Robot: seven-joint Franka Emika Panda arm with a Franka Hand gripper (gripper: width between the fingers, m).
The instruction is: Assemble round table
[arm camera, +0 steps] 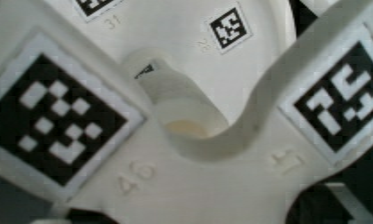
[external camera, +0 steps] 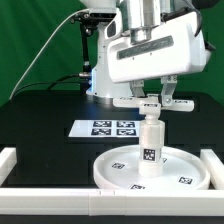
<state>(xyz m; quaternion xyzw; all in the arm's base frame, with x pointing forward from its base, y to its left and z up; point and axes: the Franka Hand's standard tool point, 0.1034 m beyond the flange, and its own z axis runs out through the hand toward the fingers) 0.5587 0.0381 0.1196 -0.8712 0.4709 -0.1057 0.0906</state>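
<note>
- The black table (external camera: 40, 130) fills most of the exterior view.
- My white arm (external camera: 150, 40) comes down from the top of the frame, right of the middle.
- White rails (external camera: 60, 205) run along the table edge at the left, the bottom and the right of the frame.
- The round disc (external camera: 105, 170) lies flat at the lower right. It has a raised rim, like a shallow dish.
- The only thing in that dish is the leg (external camera: 150, 135), which stands straight up in the middle of it.
- The marker board (external camera: 113, 128) lies flat just above the disc, near the middle of the frame, and carries four tags.
- The cross base (external camera: 152, 104) sits on top of the leg, right under my arm. In the wrist view it fills the frame (arm camera: 218, 150), with the leg showing behind it in the middle.
- My claw (external camera: 155, 98) has its two fingers pulled in close on the cross base, one on each side, and holds it.
- Black-and-white square tags (external camera: 118, 167) show on the disc, the leg and the cross base. They are patterns, not words.
- In the wrist view, small raised marks on the cross base are numbers.
</note>
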